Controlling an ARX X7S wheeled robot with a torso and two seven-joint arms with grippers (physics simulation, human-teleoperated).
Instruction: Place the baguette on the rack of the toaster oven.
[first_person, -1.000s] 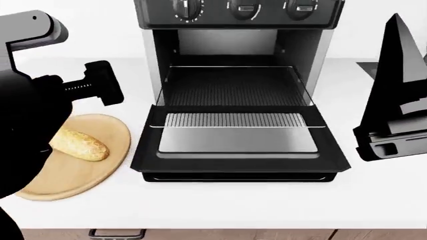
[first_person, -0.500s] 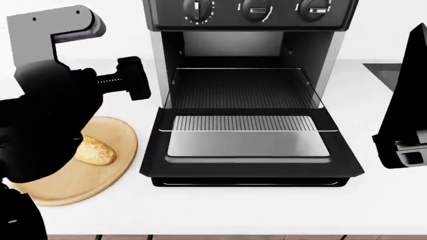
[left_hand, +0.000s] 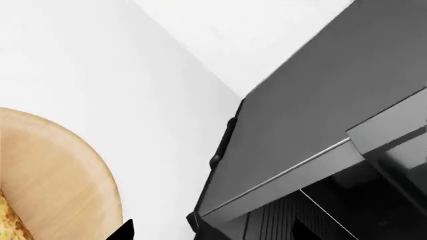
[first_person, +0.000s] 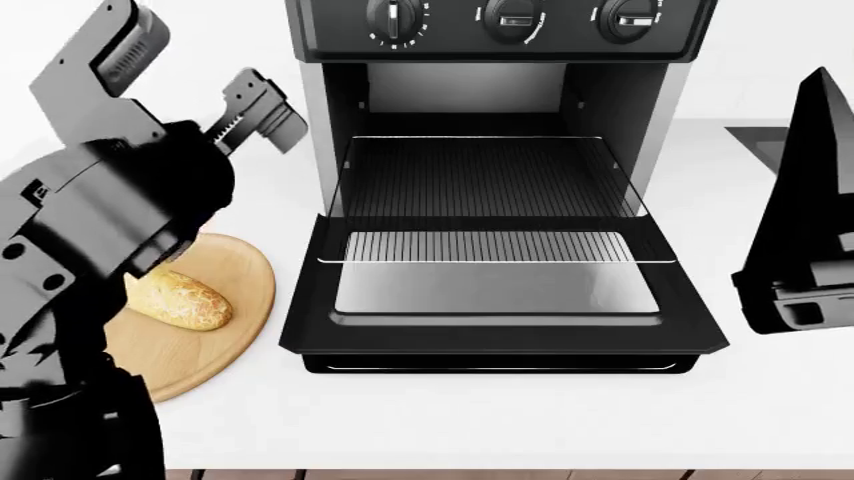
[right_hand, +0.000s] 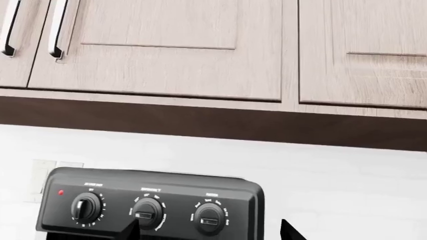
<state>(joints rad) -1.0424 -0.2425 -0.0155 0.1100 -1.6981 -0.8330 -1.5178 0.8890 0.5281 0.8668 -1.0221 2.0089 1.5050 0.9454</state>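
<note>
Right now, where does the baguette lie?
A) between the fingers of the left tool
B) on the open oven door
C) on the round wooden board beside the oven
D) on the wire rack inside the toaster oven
C: the baguette rests on the round wooden board, on the counter beside the toaster oven; the rack and the open door carry nothing.

A kitchen: wooden wall cabinets (right_hand: 167, 45), white counter (first_person: 534, 420), toaster oven (first_person: 494, 180).
</note>
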